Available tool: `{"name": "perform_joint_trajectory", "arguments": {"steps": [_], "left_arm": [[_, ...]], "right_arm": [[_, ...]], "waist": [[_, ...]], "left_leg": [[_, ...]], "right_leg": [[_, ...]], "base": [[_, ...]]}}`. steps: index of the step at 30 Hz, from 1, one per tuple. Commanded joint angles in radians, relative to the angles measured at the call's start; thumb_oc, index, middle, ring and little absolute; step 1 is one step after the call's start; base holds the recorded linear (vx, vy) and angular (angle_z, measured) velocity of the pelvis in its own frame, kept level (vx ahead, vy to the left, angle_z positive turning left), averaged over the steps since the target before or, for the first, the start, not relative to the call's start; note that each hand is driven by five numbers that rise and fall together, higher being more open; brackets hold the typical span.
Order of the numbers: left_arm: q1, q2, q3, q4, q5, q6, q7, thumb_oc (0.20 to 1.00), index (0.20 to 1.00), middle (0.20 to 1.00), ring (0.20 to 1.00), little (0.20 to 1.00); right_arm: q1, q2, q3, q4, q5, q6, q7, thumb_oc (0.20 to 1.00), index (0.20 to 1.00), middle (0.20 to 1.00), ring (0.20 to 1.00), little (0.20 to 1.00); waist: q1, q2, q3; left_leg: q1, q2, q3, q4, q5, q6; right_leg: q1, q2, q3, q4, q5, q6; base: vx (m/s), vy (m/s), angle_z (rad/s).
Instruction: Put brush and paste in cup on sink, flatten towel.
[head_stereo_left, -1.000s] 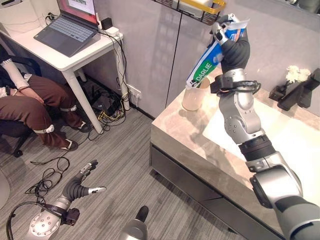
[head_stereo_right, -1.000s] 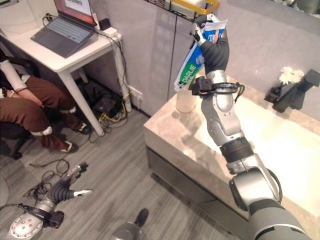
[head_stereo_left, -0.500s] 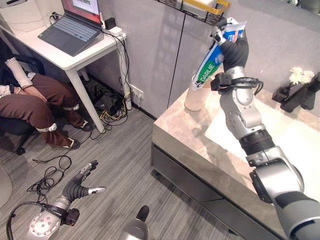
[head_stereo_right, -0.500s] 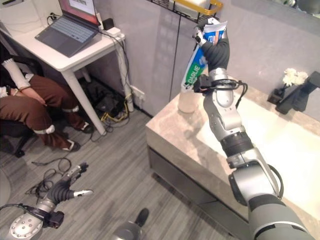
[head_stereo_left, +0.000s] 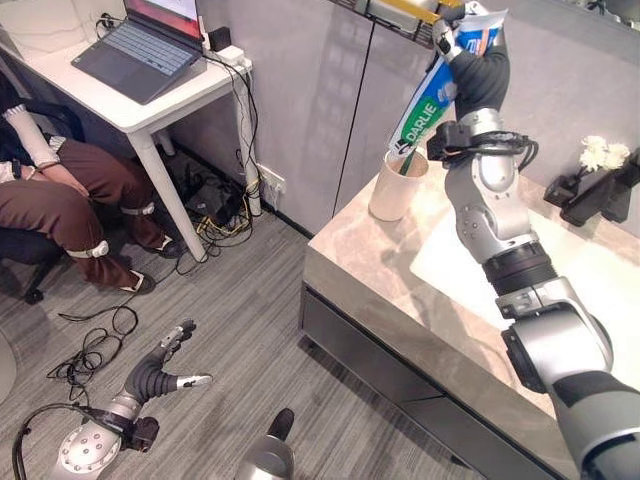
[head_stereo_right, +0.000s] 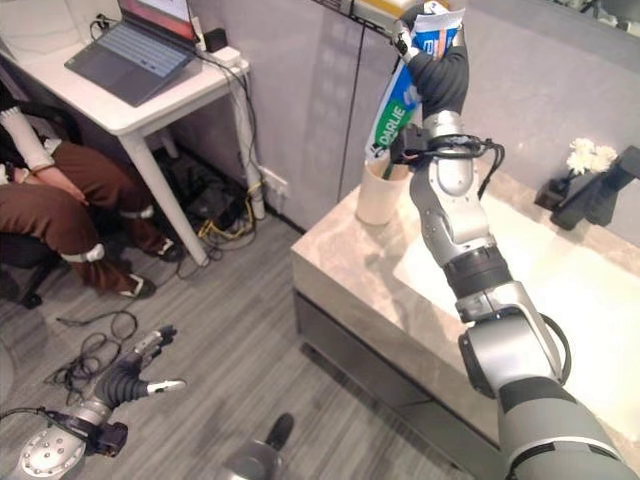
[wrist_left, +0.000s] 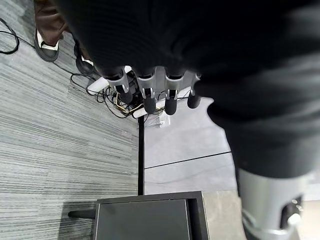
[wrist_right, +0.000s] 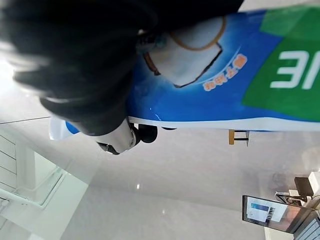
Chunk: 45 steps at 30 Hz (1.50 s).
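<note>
Toothpaste tube poised over the cup mouth.

The right hand (head_stereo_left: 478, 62) was raised high, its fingers clamped round the upper end of the blue, green and white toothpaste tube (head_stereo_left: 432, 92). The tube's long axis slanted down and leftward, its lower end at the rim of the pale beige cup (head_stereo_left: 395, 187) on the grey marble table (head_stereo_left: 365, 258) beside the white sink basin (head_stereo_left: 590, 290); it seemed just inside, though that was hard to judge. The left hand (head_stereo_left: 158, 372) hung low over the floor, fingers loosely spread.
</note>
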Motion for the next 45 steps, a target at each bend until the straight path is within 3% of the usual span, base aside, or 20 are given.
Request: {"name": "perform_joint_trajectory", "arguments": {"steps": [1,17,45], "left_arm": [[0.007,0.056,-0.004,-0.023,0.004,-0.036,-0.003,1.0,1.0,1.0,1.0,1.0],[-0.013,0.102,-0.031,-0.025,0.056,-0.04,-0.014,1.0,1.0,1.0,1.0,1.0],[-0.003,0.059,-0.033,-0.009,0.034,-0.034,0.001,1.0,1.0,1.0,1.0,1.0]], "right_arm": [[-0.104,-0.111,0.027,-0.065,-0.059,-0.053,-0.016,0.2,0.2,0.2,0.2,0.2],[-0.097,-0.116,0.027,0.014,-0.059,-0.04,-0.016,0.2,0.2,0.2,0.2,0.2],[-0.086,-0.103,0.046,0.094,-0.088,-0.017,-0.019,0.2,0.2,0.2,0.2,0.2]], "waist": [[0.022,-0.017,-0.045],[0.021,-0.01,-0.033],[0.025,-0.018,-0.014]], "left_leg": [[0.047,0.008,-0.004,0.006,-0.072,0.028],[0.032,0.003,-0.017,0.006,-0.069,0.026],[0.021,0.001,-0.023,0.006,-0.068,0.03]], "right_leg": [[-0.002,-0.036,-0.007,0.009,0.104,0.024],[-0.005,-0.036,-0.019,0.009,0.104,0.024],[-0.015,-0.032,-0.023,0.009,0.107,0.023]], "base": [[0.0,0.0,0.0],[0.0,0.0,0.0],[0.0,-0.001,0.01]]}}
